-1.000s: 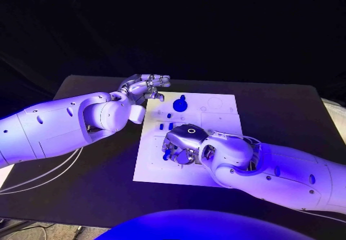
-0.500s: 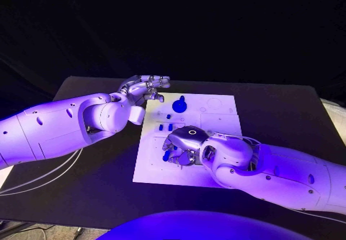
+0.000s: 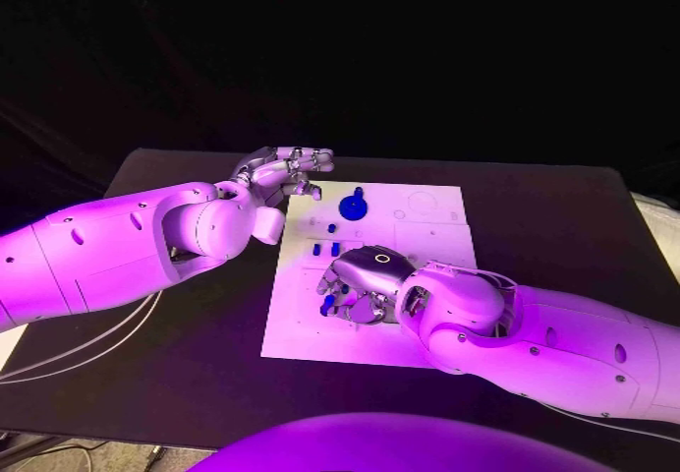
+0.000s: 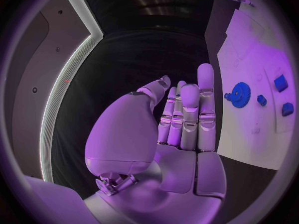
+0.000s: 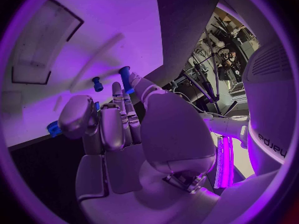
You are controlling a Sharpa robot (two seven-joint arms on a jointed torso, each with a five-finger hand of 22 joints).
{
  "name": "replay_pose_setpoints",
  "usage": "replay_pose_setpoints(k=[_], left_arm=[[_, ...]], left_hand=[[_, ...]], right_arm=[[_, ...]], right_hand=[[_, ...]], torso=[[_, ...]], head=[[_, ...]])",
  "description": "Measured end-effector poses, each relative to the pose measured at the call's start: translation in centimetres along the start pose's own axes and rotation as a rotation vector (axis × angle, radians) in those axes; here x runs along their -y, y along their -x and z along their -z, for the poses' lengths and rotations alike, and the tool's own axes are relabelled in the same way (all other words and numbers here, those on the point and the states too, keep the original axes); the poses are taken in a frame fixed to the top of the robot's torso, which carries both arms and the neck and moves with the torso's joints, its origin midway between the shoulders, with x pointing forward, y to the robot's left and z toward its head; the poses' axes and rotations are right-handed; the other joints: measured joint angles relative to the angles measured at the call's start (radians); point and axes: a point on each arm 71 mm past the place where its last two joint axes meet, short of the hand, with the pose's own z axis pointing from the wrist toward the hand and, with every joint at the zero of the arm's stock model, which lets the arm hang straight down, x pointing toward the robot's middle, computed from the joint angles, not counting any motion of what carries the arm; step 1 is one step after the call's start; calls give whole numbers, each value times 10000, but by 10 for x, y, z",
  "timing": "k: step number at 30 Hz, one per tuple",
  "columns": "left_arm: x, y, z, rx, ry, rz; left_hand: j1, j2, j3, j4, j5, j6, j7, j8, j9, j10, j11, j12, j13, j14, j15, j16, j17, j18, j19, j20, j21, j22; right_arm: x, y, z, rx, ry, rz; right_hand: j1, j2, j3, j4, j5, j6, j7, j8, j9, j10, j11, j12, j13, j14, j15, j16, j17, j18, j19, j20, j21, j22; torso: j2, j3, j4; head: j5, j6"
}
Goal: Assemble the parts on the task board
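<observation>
Task board (image 3: 425, 231): your flat white plate lies mid-worktop (image 3: 567, 216).
Gear (image 3: 353, 206): round, toothed, blue, near the board's far edge.
Left hand (image 3: 288, 169): fingers straight, released, beside the board's far corner.
Right hand (image 3: 358, 285): over the board; small blue part (image 5: 124, 76) at its fingertips, grip you cannot tell.

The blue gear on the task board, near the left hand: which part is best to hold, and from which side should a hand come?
Probably the rim of the blue gear, pinched across from above. It lies flat on the task board, so its sides show little. The open left hand hovers beside it.
</observation>
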Motion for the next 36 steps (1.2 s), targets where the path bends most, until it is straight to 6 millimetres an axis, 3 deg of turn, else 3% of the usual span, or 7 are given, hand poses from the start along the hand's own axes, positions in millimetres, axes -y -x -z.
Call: replay_pose_setpoints(k=[4,18,22,25,30,35,36], left_arm=[[0,0,0,3,4,-1],[0,1,0,16,24,-4],[0,1,0,27,28,-7],[0,1,0,30,33,-8],[0,2,0,57,41,-15],[0,4,-1,87,51,-22],[-1,4,-1,89,54,-23]], left_hand=[[0,0,0,0,0,0,0,0,0,0,0,0,0,-1,0,0,0,0,0,0,0,0],[54,54,0,0,0,0,0,0,1,-36,-37,0,0,-1,1,0,-21,0,0,0,0,-10],[54,54,0,0,0,0,0,0,0,-36,-36,0,0,-1,1,0,-21,1,0,0,0,-10],[54,54,0,0,0,0,0,0,0,-36,-37,0,0,-1,1,0,-20,0,0,0,0,-10],[54,54,0,0,0,0,0,0,0,-35,-37,0,0,-2,1,0,-20,1,0,0,0,-10],[54,54,-56,0,0,0,0,0,1,-35,-37,0,0,-2,2,0,-28,0,0,0,0,-9],[54,54,-56,0,0,0,0,0,1,-35,-37,0,0,-2,1,0,-28,0,0,0,0,-9]], right_arm=[[-2,0,0,43,73,-106],[-6,0,1,75,212,-343],[-4,0,2,72,157,-353],[0,0,4,95,26,-343],[8,5,15,345,-178,-360],[18,26,32,1079,-391,-439],[22,31,37,1261,-487,-531]], right_hand=[[2,2,4,4,0,15,-15,0,0,179,-71,38,0,-20,-20,42,12,0,36,-37,6,30],[53,53,60,-1,31,40,-47,0,-6,249,-69,-37,-39,0,-71,42,21,0,36,-36,2,43],[-32,-31,13,46,-39,-187,73,0,-25,-231,83,-339,-90,-1,-70,42,-36,0,36,-36,1,-18],[-53,-53,-73,58,-39,-318,134,0,-25,-727,192,-553,-99,-1,41,41,-98,0,32,-32,-3,-120],[-51,-55,-423,14,-40,-449,222,1,-24,-1481,337,-633,-99,1,115,-19,-243,0,-96,95,-180,-350],[-14,-92,-1148,320,-388,-698,265,1,-24,-1951,375,-568,-64,0,185,-116,-424,1,-147,146,-319,-573],[-14,-92,-1222,394,-388,-697,264,1,-18,-1801,353,-423,-31,0,185,-116,-427,90,-147,146,-319,-573]], torso=[[-1,-3,2],[-5,-8,-2],[-6,-3,-4],[-7,-3,-8],[-16,4,-20],[-17,9,-41],[-17,10,-44]], head=[[5,-18],[33,-51],[33,-46],[29,-35],[-47,-1],[-163,78],[-183,90]])
